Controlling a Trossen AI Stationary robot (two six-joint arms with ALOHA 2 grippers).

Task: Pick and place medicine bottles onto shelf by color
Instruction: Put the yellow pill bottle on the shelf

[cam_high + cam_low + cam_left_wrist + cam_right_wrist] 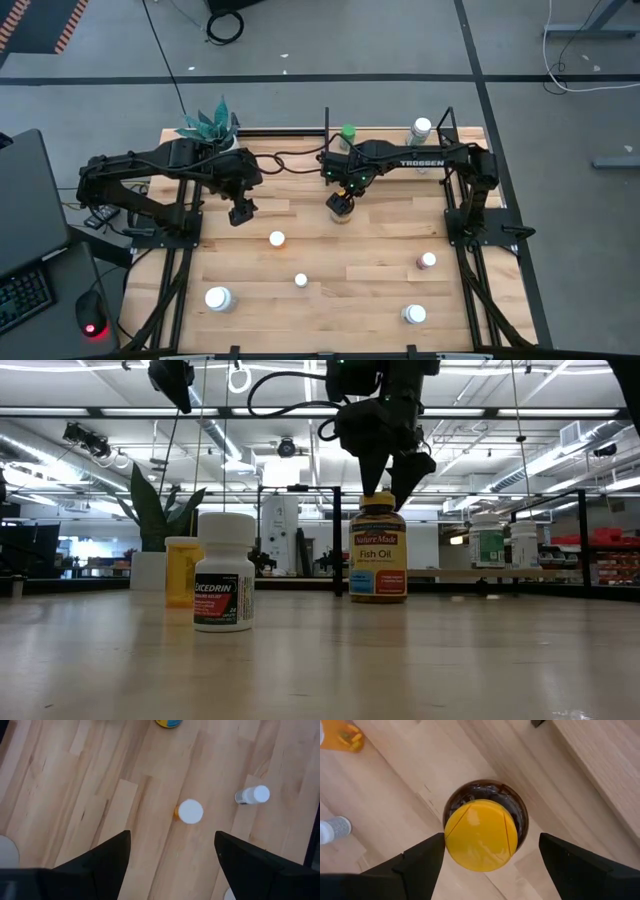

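Yellow-capped fish oil bottle [481, 834] stands under the right claw [490, 851], its fingers spread apart.

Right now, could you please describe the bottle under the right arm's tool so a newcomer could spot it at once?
Start at the shelf along the table's far edge. Just before it, mid-table, the right tool hangs open over the fish oil bottle. It alone is dark amber with a yellow cap and label.

The wooden table [380, 270] carried scattered pill bottles — a fish oil bottle [378, 550], an Excedrin bottle [224, 571] — plus a potted plant [212, 125]; the shelf [400, 165] held three bottles.
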